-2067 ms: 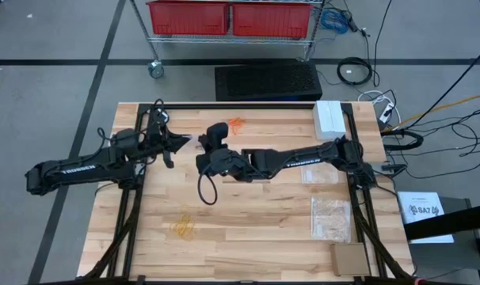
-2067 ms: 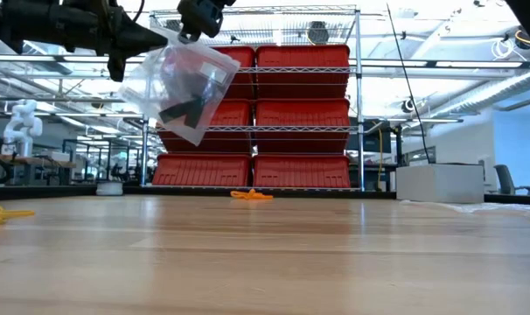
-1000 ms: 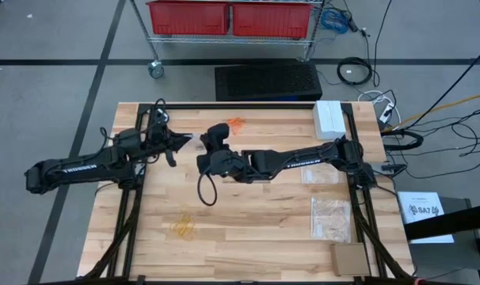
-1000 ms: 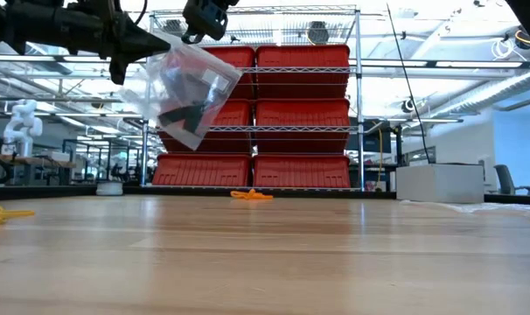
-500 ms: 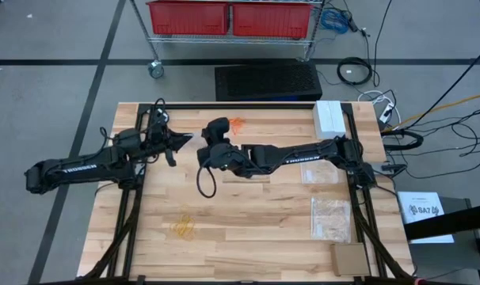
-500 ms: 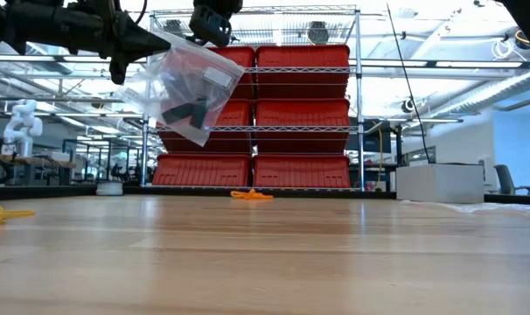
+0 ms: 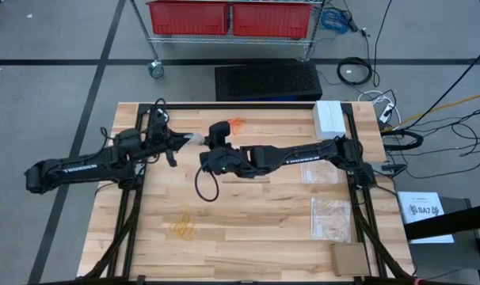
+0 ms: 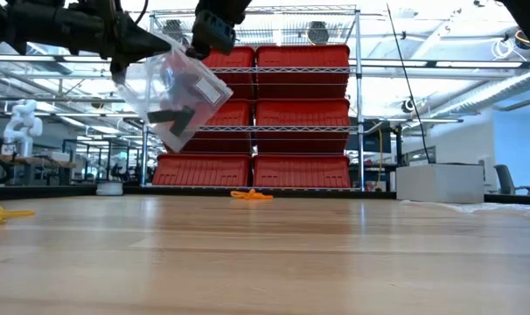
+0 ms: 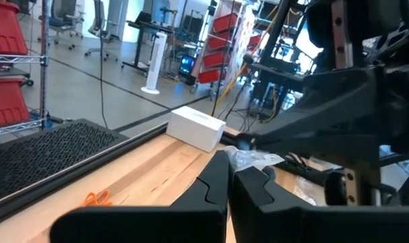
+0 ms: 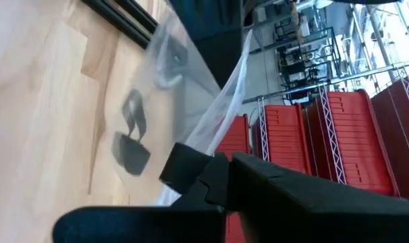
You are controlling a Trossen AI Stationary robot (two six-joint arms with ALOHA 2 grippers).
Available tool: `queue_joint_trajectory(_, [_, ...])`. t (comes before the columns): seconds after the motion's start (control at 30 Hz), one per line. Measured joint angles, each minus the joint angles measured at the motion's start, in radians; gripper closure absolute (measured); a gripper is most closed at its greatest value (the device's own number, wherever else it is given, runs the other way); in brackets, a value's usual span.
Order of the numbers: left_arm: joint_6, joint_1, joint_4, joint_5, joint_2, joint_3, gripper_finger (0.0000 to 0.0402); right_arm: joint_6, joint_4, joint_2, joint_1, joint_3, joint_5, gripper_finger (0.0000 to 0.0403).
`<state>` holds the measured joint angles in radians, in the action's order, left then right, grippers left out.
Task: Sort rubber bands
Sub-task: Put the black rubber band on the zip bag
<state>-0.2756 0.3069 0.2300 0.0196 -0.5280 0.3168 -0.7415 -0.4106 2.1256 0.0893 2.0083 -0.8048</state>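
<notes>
Sorting of rubber bands, part-way stage; a clear plastic bag [image 8: 173, 92] hangs above the bench [image 7: 248, 229], held between the two arms; the left end effector [image 7: 181, 141], fingers pressed together, pinches one upper edge of the bag, and the right end effector [image 7: 208, 152], likewise pressed together, pinches the other. Black rubber bands [image 8: 171, 115] lie inside the bag, so that colour appears, by judgement, bagged; the bag probably awaits sealing or setting down. The orange rubber bands [image 7: 237, 123] lie loose near the far edge of the bench, and the pale yellow rubber bands [image 7: 183, 228] lie loose toward the near left; both clusters seem unsorted. Two further clear bags [image 7: 330, 215] rest flat at the right side, near a white box [image 7: 329, 117]. Hard to make out: whether the bag's mouth is open or closed; the number of bands in any cluster; whether the flat bags hold anything; in the high view the held bag is barely discernible between the arms.
</notes>
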Motion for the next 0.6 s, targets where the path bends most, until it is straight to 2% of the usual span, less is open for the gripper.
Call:
queue_joint_trajectory(0.1, [0.023, 0.000, -0.006, 0.003, -0.005, 0.000, 0.0399, 0.080, -0.070, -0.029, 0.006, 0.000, 0.025, 0.0403])
queue_joint_trajectory(0.27, [0.031, 0.000, -0.012, 0.003, -0.005, 0.000, 0.0400, 0.431, -0.342, -0.089, -0.002, -0.002, 0.197, 0.0403])
queue_joint_trajectory(0.37, [0.046, 0.000, -0.014, 0.000, -0.005, 0.000, 0.0400, 0.568, -0.410, -0.109, -0.011, -0.086, 0.257, 0.0403])
queue_joint_trajectory(0.47, [0.047, 0.000, -0.012, -0.007, -0.005, 0.000, 0.0400, 0.647, -0.330, -0.142, -0.010, -0.252, 0.347, 0.0403])
queue_joint_trajectory(0.6, [0.047, 0.000, -0.011, -0.009, -0.005, 0.000, 0.0401, 0.724, -0.061, -0.195, -0.013, -0.527, 0.450, 0.0403])
